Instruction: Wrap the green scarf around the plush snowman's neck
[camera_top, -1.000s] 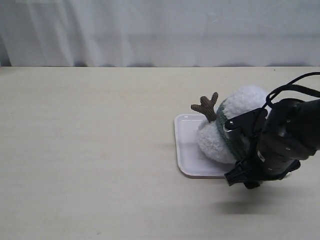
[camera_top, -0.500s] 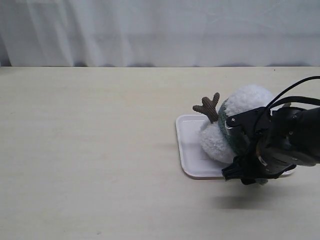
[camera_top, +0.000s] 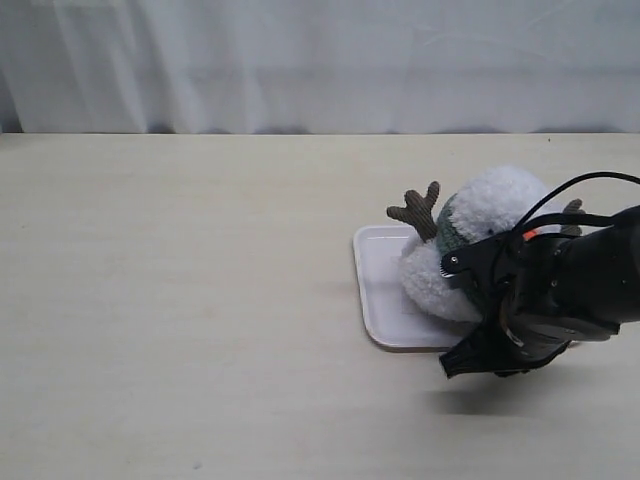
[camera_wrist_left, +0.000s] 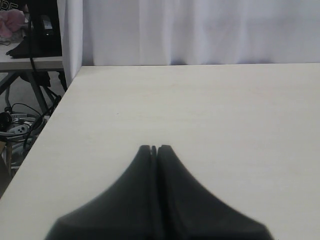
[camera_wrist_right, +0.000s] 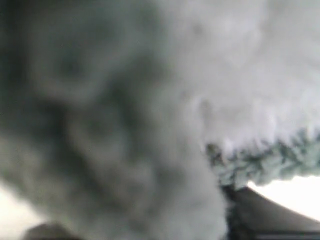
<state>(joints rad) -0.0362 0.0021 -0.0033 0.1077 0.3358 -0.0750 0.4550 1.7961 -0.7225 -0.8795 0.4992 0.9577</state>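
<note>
The plush snowman (camera_top: 495, 200) lies on its side on a white tray (camera_top: 375, 290), one brown twig arm (camera_top: 415, 210) sticking up. The green scarf (camera_top: 445, 228) shows as a band in the crease between its two white balls. My right gripper (camera_top: 470, 360) hangs at the snowman's near side, over the tray's front edge, hiding part of the plush. In the right wrist view, blurred fuzzy grey-green fabric (camera_wrist_right: 100, 125) fills the frame beside white plush (camera_wrist_right: 240, 75) and a strip of scarf (camera_wrist_right: 262, 162); both dark fingertips show. My left gripper (camera_wrist_left: 154, 148) is shut over bare table.
The light wooden table (camera_top: 180, 300) stretches left of the tray. A white curtain (camera_top: 320, 60) closes the back. In the left wrist view the table's edge (camera_wrist_left: 60, 105) drops off to a stand and cables.
My right gripper has moved down past the tray's rim. The snowman and tray have shifted slightly to the right.
</note>
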